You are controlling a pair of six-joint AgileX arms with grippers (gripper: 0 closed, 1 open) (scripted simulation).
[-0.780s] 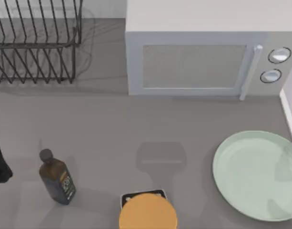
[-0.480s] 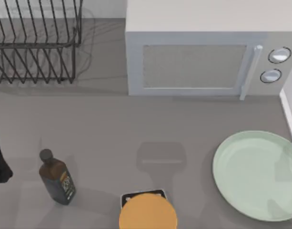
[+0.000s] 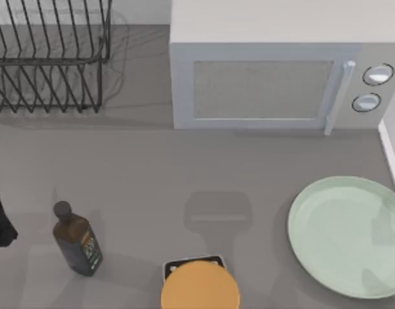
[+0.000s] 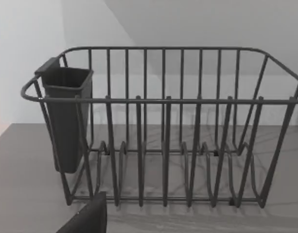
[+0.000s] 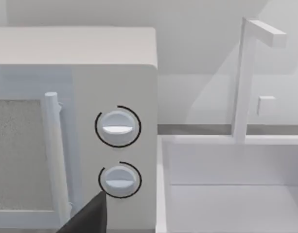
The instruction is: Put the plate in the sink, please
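Mint-green plate (image 3: 347,237) at table's right beside sink rim (image 3: 389,154), microwave (image 3: 274,77) behind, bottle (image 3: 77,241) left

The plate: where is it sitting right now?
In the top view the plate lies flat on the counter at the right side, in front of the microwave and right of the orange disc, beside the sink's white rim.

Soft, even light falls from above, with no glare. The dish rack (image 3: 49,58) throws thin line shadows on the grey surface (image 3: 184,167); the bottle (image 3: 77,241) and microwave (image 3: 274,77) cast faint, blurred ones. A pale rectangular shadow lies mid-surface. The plate (image 3: 345,235) shows dim smudged shading.
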